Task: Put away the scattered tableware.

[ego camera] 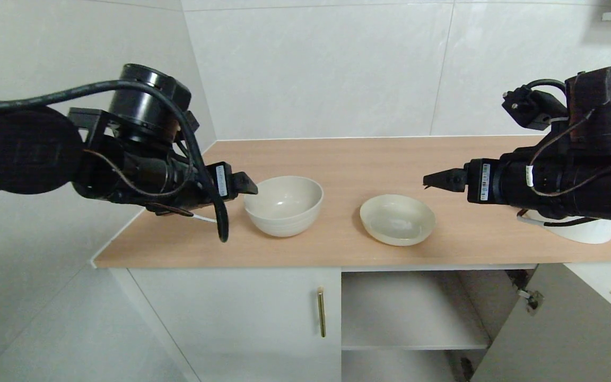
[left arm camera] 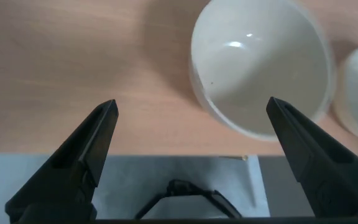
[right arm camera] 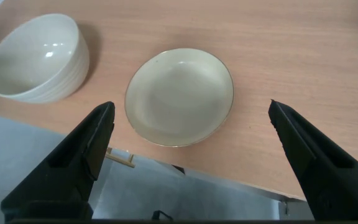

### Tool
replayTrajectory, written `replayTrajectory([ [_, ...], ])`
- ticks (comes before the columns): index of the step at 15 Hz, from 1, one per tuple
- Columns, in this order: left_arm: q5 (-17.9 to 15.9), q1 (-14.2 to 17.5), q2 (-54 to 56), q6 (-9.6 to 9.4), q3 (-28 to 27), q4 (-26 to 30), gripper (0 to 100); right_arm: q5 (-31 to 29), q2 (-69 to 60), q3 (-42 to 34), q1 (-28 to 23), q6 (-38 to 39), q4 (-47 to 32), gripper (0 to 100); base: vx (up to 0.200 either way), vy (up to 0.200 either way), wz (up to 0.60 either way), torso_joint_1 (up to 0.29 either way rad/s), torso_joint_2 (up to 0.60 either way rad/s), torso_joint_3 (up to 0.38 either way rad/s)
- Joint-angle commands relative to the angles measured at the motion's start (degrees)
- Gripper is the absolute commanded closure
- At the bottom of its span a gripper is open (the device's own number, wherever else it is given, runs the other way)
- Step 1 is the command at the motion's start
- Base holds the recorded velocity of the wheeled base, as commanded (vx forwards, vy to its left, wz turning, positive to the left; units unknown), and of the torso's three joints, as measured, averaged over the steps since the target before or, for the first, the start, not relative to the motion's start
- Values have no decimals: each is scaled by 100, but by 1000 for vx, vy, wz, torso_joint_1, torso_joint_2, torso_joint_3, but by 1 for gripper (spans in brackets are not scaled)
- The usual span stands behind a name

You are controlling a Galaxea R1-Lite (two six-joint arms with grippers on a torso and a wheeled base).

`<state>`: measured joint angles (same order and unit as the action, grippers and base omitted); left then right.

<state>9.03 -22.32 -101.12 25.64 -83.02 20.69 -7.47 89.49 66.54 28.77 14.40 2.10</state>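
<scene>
Plainly, each arm has its own piece close by. On the light wooden worktop (ego camera: 369,159) a deep cream ceramic bowl (ego camera: 284,206) stands upright just beside the left fingers (left arm camera: 82,155), which hover spread wide and hold nothing. The bowl lies inward of them, toward the robot's right. A shallow round cream dish (ego camera: 397,219) sits near the bowl but apart from it, close to the worktop's front edge. The right fingers (right arm camera: 79,155), also spread wide and empty, hang above the worktop with the dish inward of them and lower. Neither piece has a long axis, so I judge a pinch on the rim would serve from any side. The left arm is nearer the bowl and the right nearer the dish. The open white cupboard (ego camera: 411,313) lies under the dish, so the right arm probably has the shorter carry.
</scene>
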Motion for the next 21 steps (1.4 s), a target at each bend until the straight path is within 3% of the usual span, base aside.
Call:
replayTrajectory([
  [1, 2, -35, -602, 20, -188, -74, 0, -9, 60, 17, 6, 2, 19, 0, 0, 0, 0, 0, 0, 0],
  [11, 72, -35, -945, 12, -268, -372, 0, -17, 121, 0, 6, 19, 159, 0, 0, 0, 0, 0, 0, 0],
  [12, 72, -35, -936, 12, -268, -381, 100, -17, 121, 0, 6, 19, 159, 0, 0, 0, 0, 0, 0, 0],
  [18, 81, -44, -716, 20, -224, -390, 100, -123, 367, 105, 6, -16, 89, 0, 0, 0, 0, 0, 0, 0],
  [21, 195, -132, -488, 20, -39, -390, 100, -685, 868, 545, -3, -16, -561, 0, 0, 0, 0, 0, 0, 0],
])
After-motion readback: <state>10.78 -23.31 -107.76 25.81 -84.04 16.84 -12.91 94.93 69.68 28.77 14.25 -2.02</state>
